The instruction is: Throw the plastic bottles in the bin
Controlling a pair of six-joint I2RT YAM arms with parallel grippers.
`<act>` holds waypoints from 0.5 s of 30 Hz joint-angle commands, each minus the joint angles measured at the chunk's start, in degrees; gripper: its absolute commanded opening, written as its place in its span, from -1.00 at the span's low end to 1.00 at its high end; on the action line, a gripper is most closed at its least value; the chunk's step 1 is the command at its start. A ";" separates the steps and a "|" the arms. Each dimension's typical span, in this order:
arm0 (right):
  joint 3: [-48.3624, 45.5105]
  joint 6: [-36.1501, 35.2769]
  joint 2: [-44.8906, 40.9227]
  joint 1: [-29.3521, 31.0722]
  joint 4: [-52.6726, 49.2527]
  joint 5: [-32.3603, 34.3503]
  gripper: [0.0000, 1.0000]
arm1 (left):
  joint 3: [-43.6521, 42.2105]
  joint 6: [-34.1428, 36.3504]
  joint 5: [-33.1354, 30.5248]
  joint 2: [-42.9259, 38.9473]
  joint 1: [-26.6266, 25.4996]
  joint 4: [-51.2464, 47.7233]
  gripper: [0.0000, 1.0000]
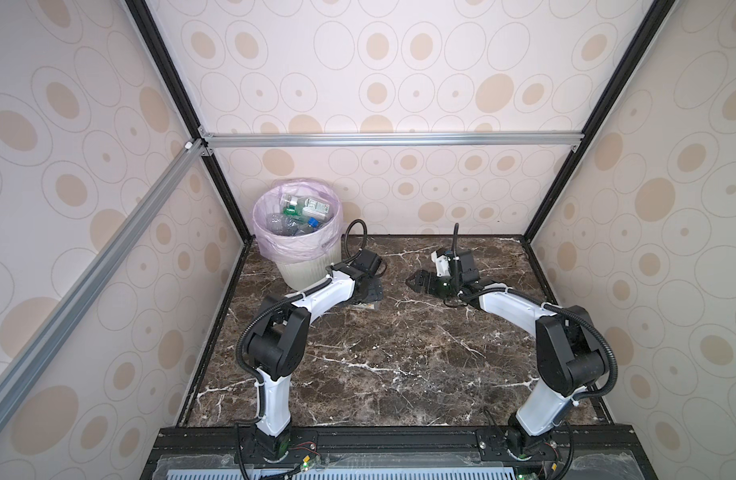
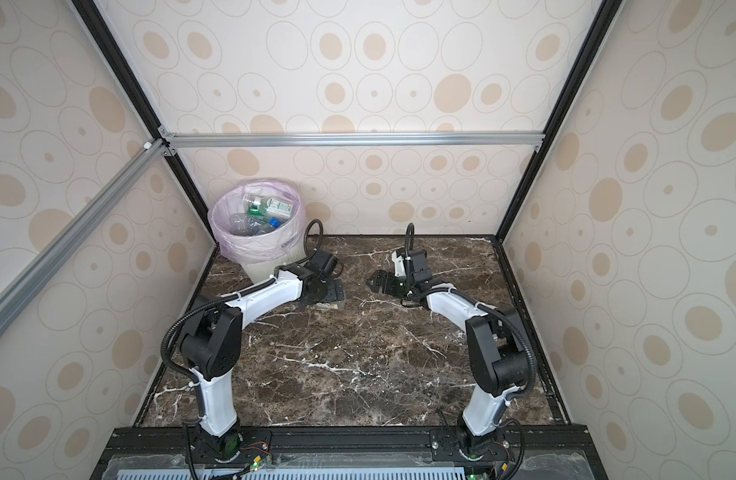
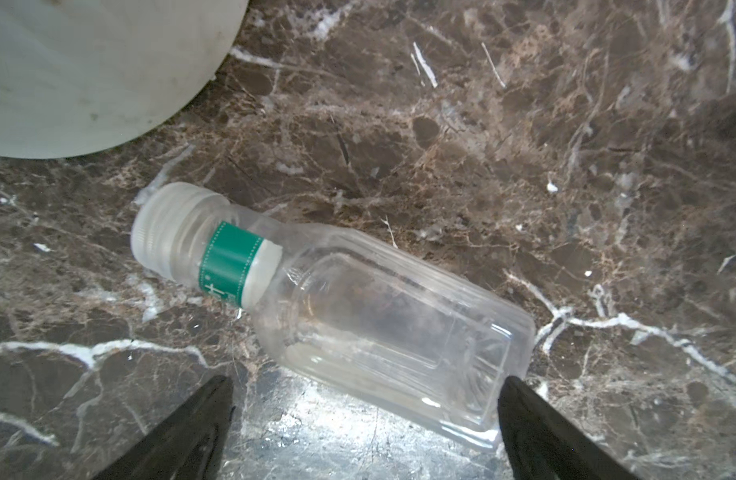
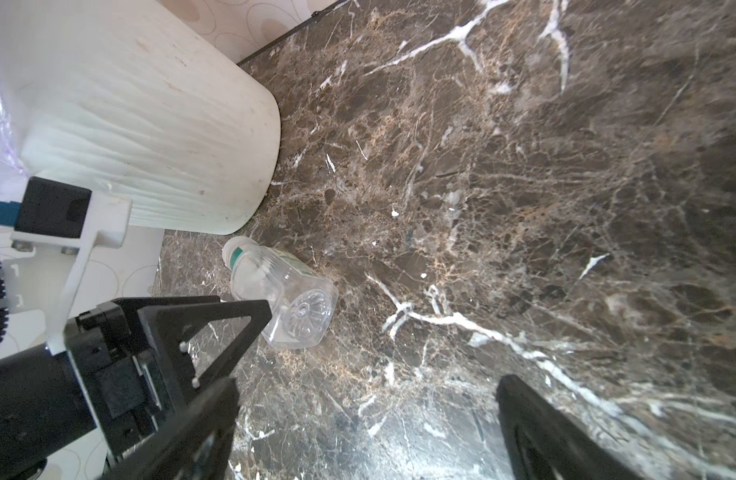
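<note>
Left gripper [image 3: 366, 384] wide, empty, over 1 lying bottle [image 3: 358, 316] near bin [image 3: 88, 75]; skewed, slick body may slip from closing jaws.

One bin [image 1: 306, 274] stands at the far left corner of the marble tabletop [image 1: 399, 353]. One clear bottle [image 3: 358, 316] with a white cap lies on the tabletop near the bin's foot. Further bottles [image 1: 300, 216] are heaped inside the bin: at least four can be made out, but overlap prevents an exact count. Two robot arms are present: left arm [image 1: 316, 297] and right arm [image 1: 512, 305].
</note>
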 commanded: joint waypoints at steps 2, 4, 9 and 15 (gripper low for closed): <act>-1.89 0.78 -2.82 -0.51 3.50 -1.74 0.99 | 6.24 -1.22 -2.16 2.97 -0.62 -4.87 0.98; -2.64 1.03 -3.06 -0.67 4.03 -2.18 0.99 | 8.96 -3.32 -0.84 4.44 -0.75 -5.66 0.98; -4.91 1.35 -3.58 -1.91 6.00 -3.67 0.99 | 9.69 -11.72 1.96 3.91 -0.68 -4.39 0.98; -7.12 2.43 -3.67 -3.72 9.11 -5.86 1.00 | 7.88 -23.92 4.99 3.23 -0.04 -4.91 0.98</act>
